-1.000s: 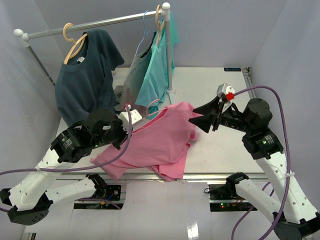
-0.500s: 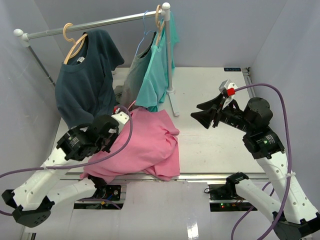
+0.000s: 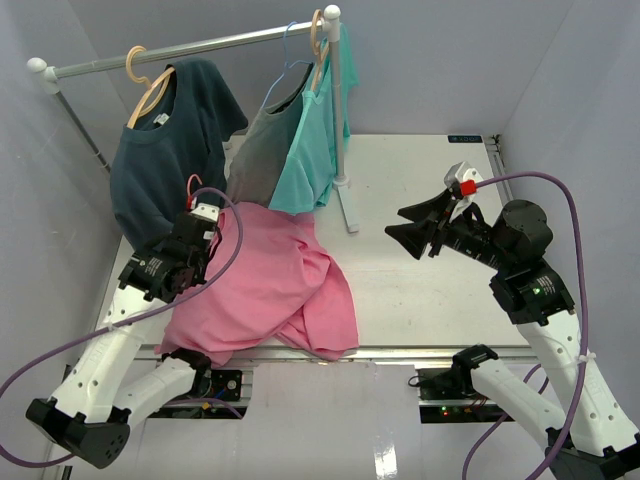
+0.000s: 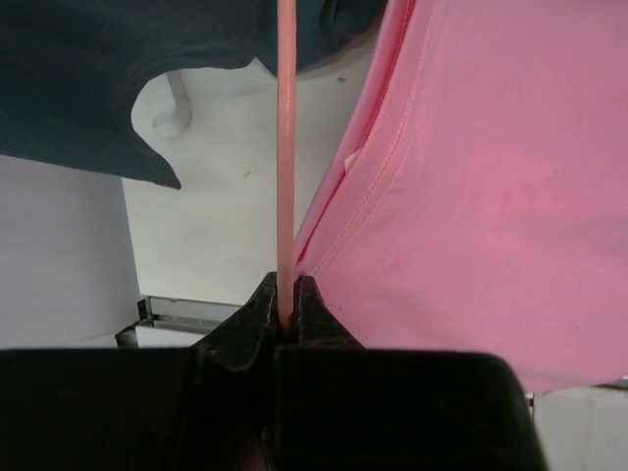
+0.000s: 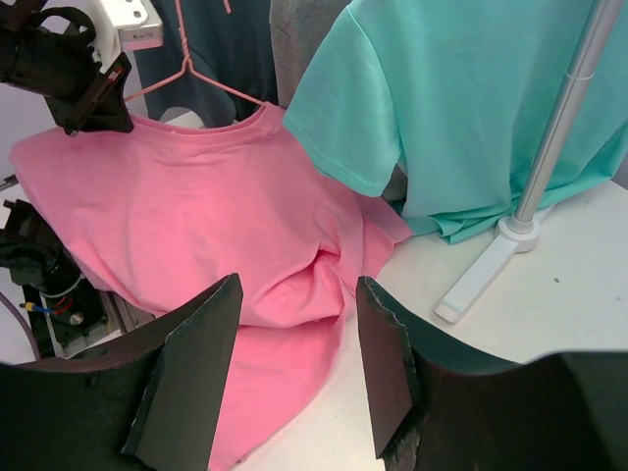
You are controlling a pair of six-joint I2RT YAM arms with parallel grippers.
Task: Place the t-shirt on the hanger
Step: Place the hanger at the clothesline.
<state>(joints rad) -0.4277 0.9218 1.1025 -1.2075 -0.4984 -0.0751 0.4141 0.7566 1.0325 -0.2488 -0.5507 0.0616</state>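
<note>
The pink t-shirt [image 3: 270, 285] hangs by its collar from the thin pink hanger [image 5: 184, 39], and its lower part lies bunched on the table at the front left. My left gripper [image 3: 196, 222] is shut on the hanger's wire [image 4: 286, 147] and holds it up beside the shirt's collar [image 4: 373, 167]. My right gripper [image 3: 408, 226] is open and empty above the table, to the right of the shirt and apart from it. In the right wrist view its fingers [image 5: 186, 378] frame the shirt's crumpled hem [image 5: 294, 294].
A clothes rack [image 3: 190, 45] spans the back. On it hang a navy shirt [image 3: 165, 160] on a wooden hanger, a grey shirt [image 3: 255, 165] and a turquoise shirt [image 3: 315, 150]. The rack's post and foot [image 5: 481, 280] stand by the pink shirt's right edge.
My left gripper has moved left and back with the hanger, dragging the pink shirt left. My right gripper, which was at the shirt's right edge, is now apart from it.
</note>
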